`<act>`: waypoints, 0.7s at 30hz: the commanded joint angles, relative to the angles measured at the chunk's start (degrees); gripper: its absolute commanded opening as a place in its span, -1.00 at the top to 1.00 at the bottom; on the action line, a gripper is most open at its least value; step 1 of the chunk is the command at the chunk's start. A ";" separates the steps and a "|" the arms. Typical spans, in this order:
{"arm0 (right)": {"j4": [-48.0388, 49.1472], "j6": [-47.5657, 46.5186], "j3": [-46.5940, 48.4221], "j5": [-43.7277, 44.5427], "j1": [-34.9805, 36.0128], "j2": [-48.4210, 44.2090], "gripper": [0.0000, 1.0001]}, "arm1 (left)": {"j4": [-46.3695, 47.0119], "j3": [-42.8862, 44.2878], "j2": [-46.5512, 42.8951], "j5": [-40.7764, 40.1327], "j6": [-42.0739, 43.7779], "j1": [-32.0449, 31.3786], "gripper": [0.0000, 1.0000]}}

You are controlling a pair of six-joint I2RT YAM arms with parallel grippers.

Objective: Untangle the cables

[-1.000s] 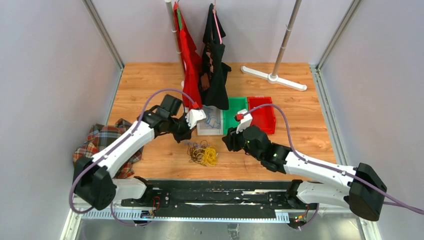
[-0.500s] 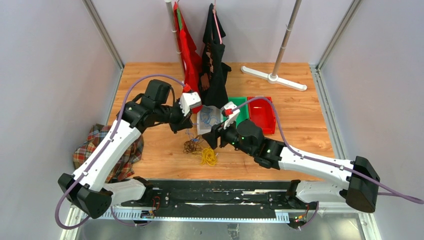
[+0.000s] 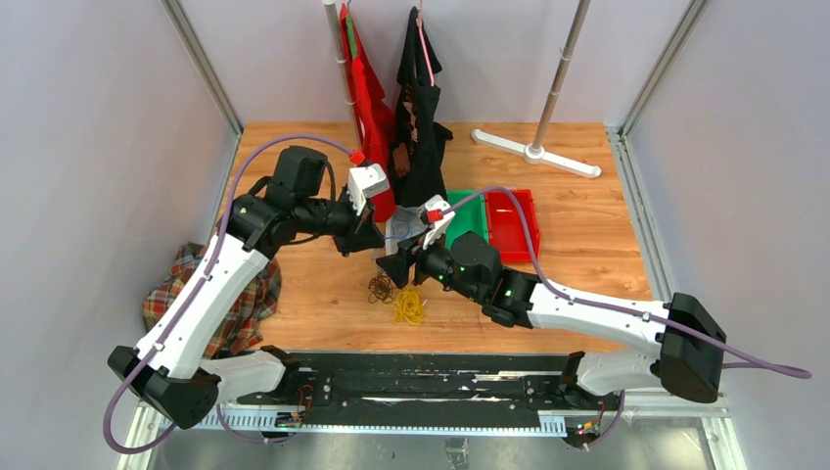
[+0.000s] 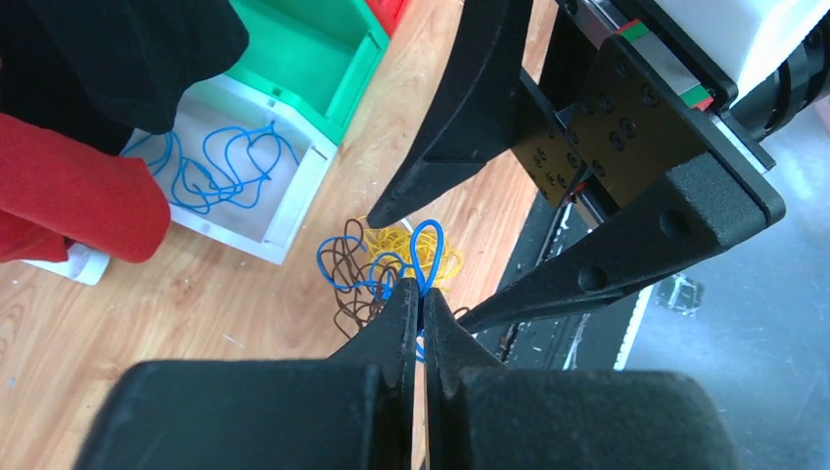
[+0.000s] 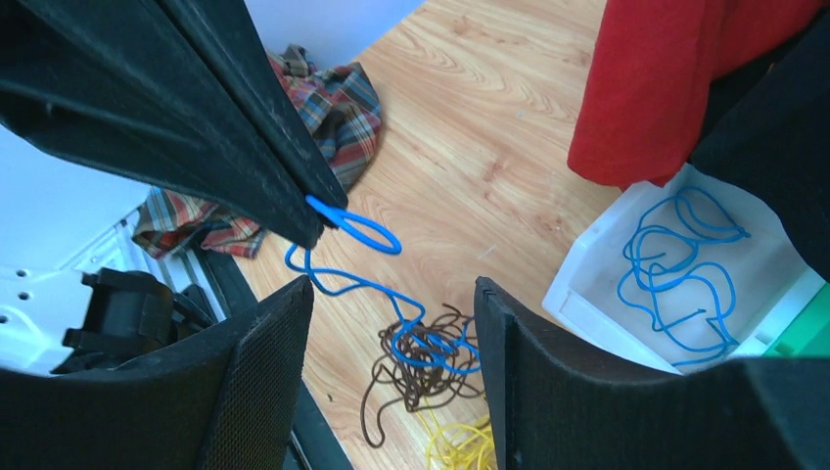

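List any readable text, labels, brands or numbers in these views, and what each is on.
None readable in any view.
The white tray, green bin and red bin: no labels show.
The right wrist housing: a red and green stripe, no lettering.
The blue cable: no print that can be made out.

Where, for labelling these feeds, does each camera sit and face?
Top external: above, behind the bases, looking down at the table; left arm, right arm show.
Left wrist: on the left arm, past its shut left hand pinching the blue cable.
Right wrist: looks through its open right hand at that cable.
Wrist views share the white bin.
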 commanded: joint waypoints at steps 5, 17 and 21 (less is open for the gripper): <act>8.20 3.68 -1.13 0.36 0.72 0.46 -0.22 | -0.36 2.93 -1.24 3.92 -3.52 -0.07 0.99; 11.39 4.99 -0.65 3.99 -0.43 2.80 -0.10 | -0.36 5.07 -1.20 6.50 -6.54 -0.12 0.99; 12.08 5.47 1.79 3.39 -0.69 6.16 -0.07 | -0.36 6.57 -0.28 7.89 -8.14 -0.07 0.99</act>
